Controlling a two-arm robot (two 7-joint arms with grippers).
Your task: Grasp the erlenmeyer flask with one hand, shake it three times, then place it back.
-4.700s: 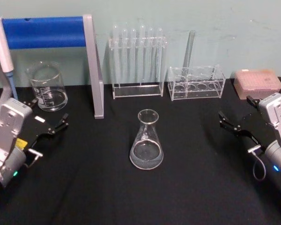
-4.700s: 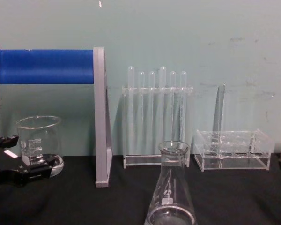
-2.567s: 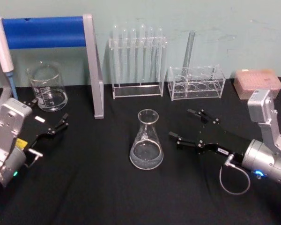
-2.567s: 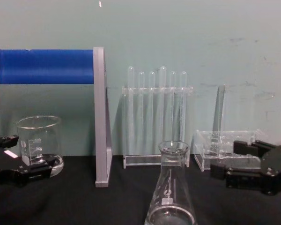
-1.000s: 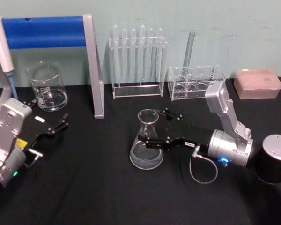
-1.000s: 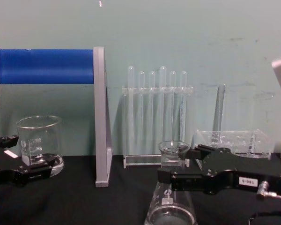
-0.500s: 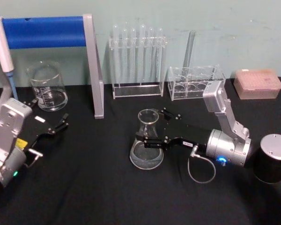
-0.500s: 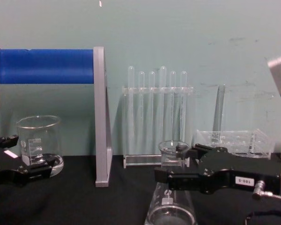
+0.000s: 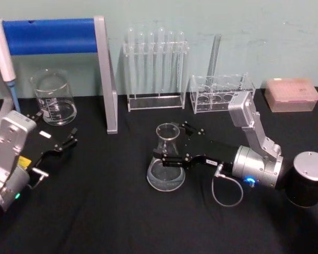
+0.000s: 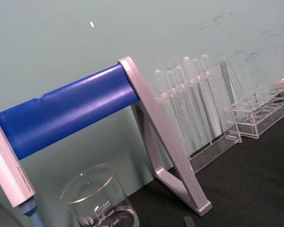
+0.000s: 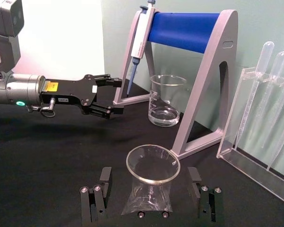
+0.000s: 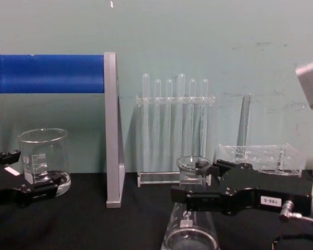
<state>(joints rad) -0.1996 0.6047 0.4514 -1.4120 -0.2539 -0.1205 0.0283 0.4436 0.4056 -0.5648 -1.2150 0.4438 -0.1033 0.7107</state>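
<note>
While the jaws of the right gripper (image 9: 169,139) stand spread, with one long black finger on each side of the erlenmeyer flask (image 9: 166,173), we see open gaps between the fingers and the glass in the right wrist view. Nothing is pinched yet. In the chest view the near finger crosses the flask just under its neck, where the cone begins to widen.

The flask stands upright on the black table (image 9: 106,211), about mid-table and in front of the test tube rack (image 9: 155,100). The silver-grey arm reaches in low from the right.

We judge the closing squeeze to be the risky part. The wall is sloped and smooth there, so the fingers may slide up toward the neck. If one finger touches first, it could push the flask sideways or tip it. A grip that is too light could also let the flask twist or slip out during the shakes, and the rack is near enough to be struck.

The left gripper (image 11: 117,96) rests parked at the left, near the beaker (image 9: 54,100), with its jaws also apart.
</note>
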